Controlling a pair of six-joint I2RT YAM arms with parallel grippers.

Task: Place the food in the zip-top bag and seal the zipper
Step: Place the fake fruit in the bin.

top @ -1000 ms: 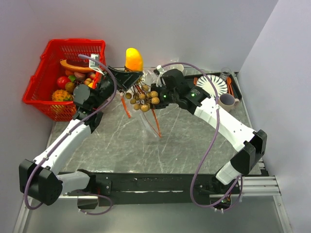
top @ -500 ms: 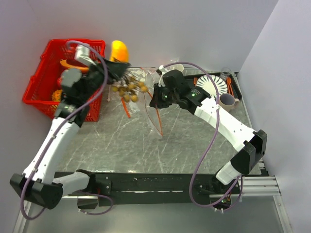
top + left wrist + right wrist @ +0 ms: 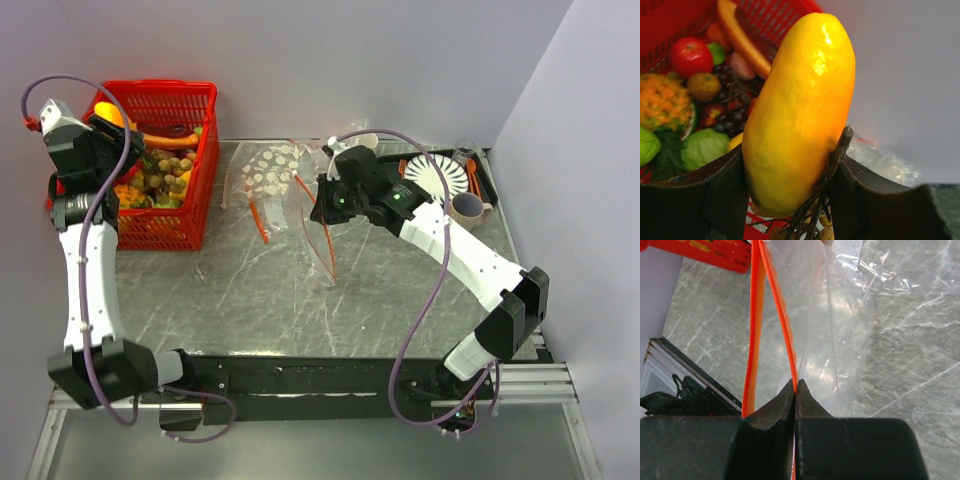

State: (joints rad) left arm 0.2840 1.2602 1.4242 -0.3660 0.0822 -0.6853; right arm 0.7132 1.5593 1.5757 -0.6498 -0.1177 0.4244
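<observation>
Zip-top bag (image 3: 308,238) is at mid-table, lifted by its mouth. The right gripper (image 3: 795,387) has its jaws pressed fully together on one lip of the zipper (image 3: 781,325). The other orange lip runs past just to the left of the jaws, outside the grip. Pinching a single lip seems meant to hold the mouth parted and raised, so food can go in from above. The clear film (image 3: 840,320) sags from the strip toward the table (image 3: 920,340). A dotted bag (image 3: 268,175) lies just beyond it, apart from the grip.

The left gripper (image 3: 790,165) stands partly open, only because its fingers clamp a plump yellow fruit (image 3: 800,105) across its lower half. Dark stems (image 3: 810,220) are caught between the fruit and one finger. From above, a bunch of brown fruit (image 3: 165,170) sits at the red basket (image 3: 190,95) beneath that arm. Whether it still hangs from the trapped stems cannot be told.

This arm is up over the basket at the far left, well apart from the bag. The fruit is therefore in hand but carried away from the bag, back to the basket, and the zipper is unsealed. The tangled stems dragged extra food along on the way back.
</observation>
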